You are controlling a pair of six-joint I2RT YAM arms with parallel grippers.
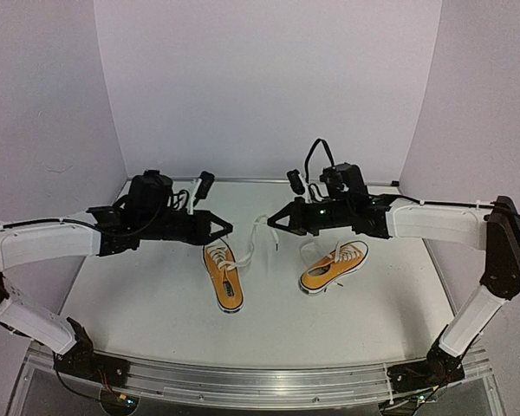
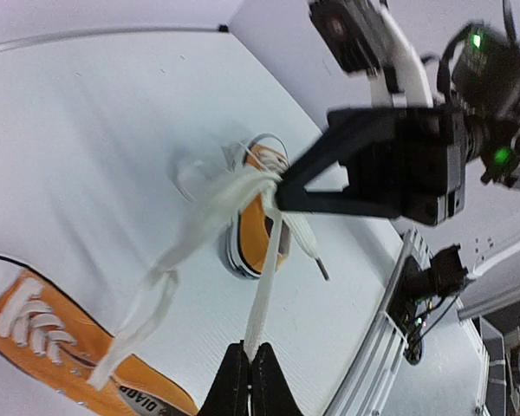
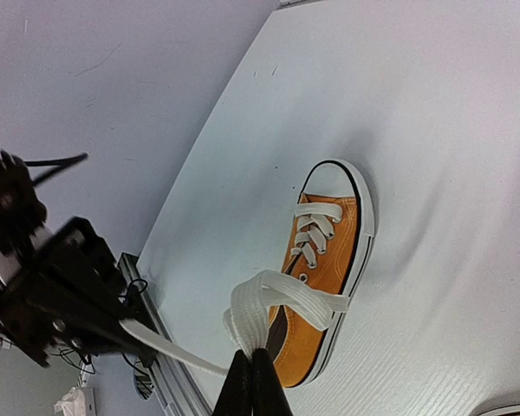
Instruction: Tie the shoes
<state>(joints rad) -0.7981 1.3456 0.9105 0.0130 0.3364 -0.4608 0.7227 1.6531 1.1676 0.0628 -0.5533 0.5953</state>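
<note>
**Step in hand (my reading):** knotting the lace of the left shoe. The other shoe looked untied.

**Position:** The pair of small orange-yellow canvas low-top shoes, with white rubber soles and toe caps, lay on the white worktop [image 1: 156, 303].
- The left shoe [image 1: 225, 282] sat at about 7 o'clock from the worktop's middle. It was sole down, with its toe toward the hands and its heel toward 6 o'clock.
- The right shoe [image 1: 332, 270] sat at about 4 o'clock, well apart from the first. It lay along the 8-to-2 line, with a loose lace end trailing beside it.

**Hands:**
- The left hand [image 1: 224, 227] was closed, pinching a single strand of the white flat lace [image 2: 210, 208].
- The right hand [image 1: 274, 221] was closed on a bunched loop of the same lace.
- The right hand sat at 3 o'clock of the left hand, with the tips near each other but not touching.
- Both hung above the worktop, at roughly 12 to 1 o'clock of the left shoe.

**Lace:** It rose from the left shoe's upper eyelets to the two hands. It was soft and ribbon-like, and sagged rather than pulled taut. I could not tell whether a crossing had been formed between the strands.

**Next move (judged):** The hands should draw apart, left toward 9 o'clock and right toward 3 o'clock. Both pinches must hold so that any crossing slides down to the eyelets. The shoe looked light and might lift or skid under the pull.
</note>
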